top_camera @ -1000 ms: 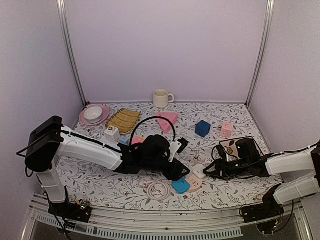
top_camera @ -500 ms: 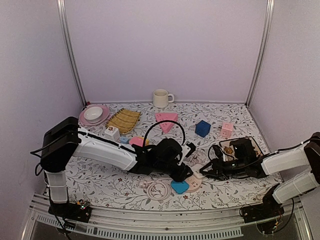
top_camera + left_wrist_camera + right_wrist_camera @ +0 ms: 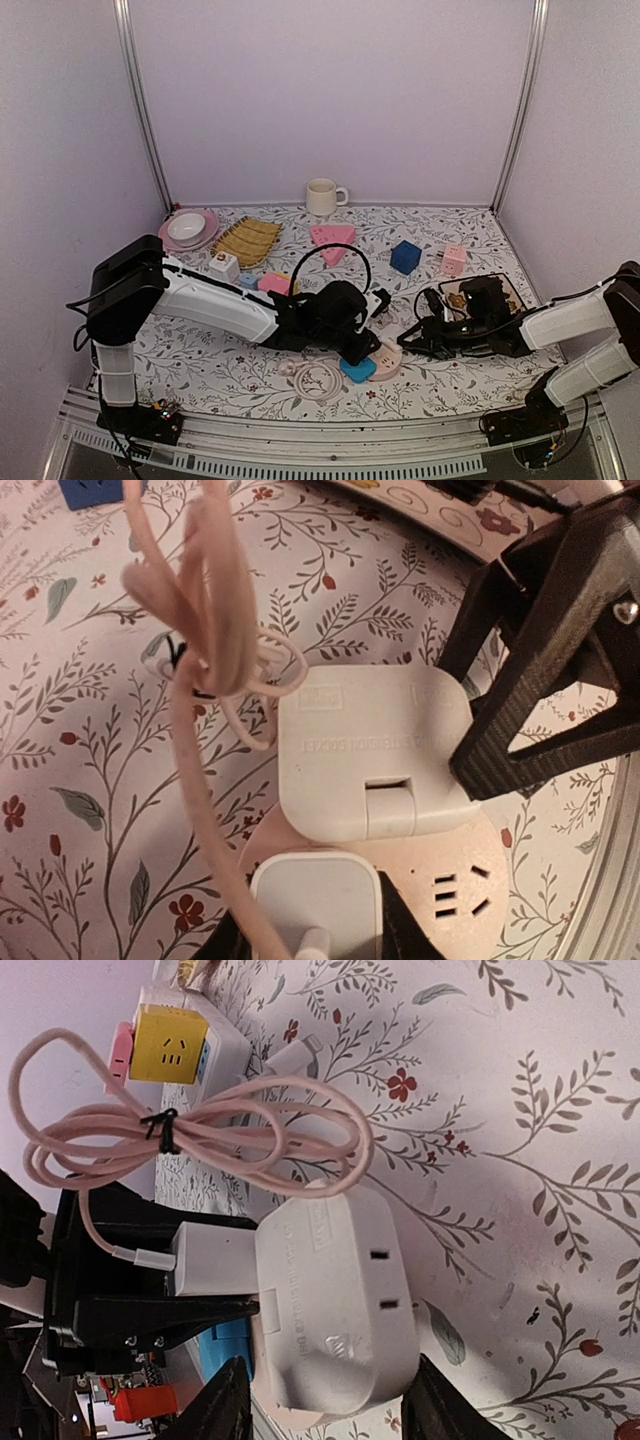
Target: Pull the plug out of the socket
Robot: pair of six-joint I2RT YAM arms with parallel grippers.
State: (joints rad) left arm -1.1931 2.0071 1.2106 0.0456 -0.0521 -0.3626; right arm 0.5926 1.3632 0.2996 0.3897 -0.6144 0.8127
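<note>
A white socket block (image 3: 370, 750) lies on a round pink base (image 3: 480, 880). A white plug (image 3: 315, 900) with a pink cable (image 3: 185, 700) is plugged into its side. My left gripper (image 3: 315, 938) is shut on the plug, one black finger on each side. My right gripper (image 3: 330, 1370) is closing on the socket block (image 3: 330, 1305), and its finger (image 3: 550, 680) shows in the left wrist view. In the top view the left gripper (image 3: 372, 345) and the right gripper (image 3: 408, 345) meet at the socket block (image 3: 393, 348) near the table's front centre.
A blue piece (image 3: 357, 369) and a coiled cable (image 3: 315, 380) lie just left of the socket. A yellow cube socket (image 3: 170, 1050) lies beyond it. Farther back stand a mug (image 3: 322, 196), a pink plate (image 3: 187, 229), a blue cube (image 3: 405, 257) and a pink cube (image 3: 454, 260).
My left arm has reached down and its gripper has closed in on the plug. My right gripper has shifted slightly left onto the socket block.
</note>
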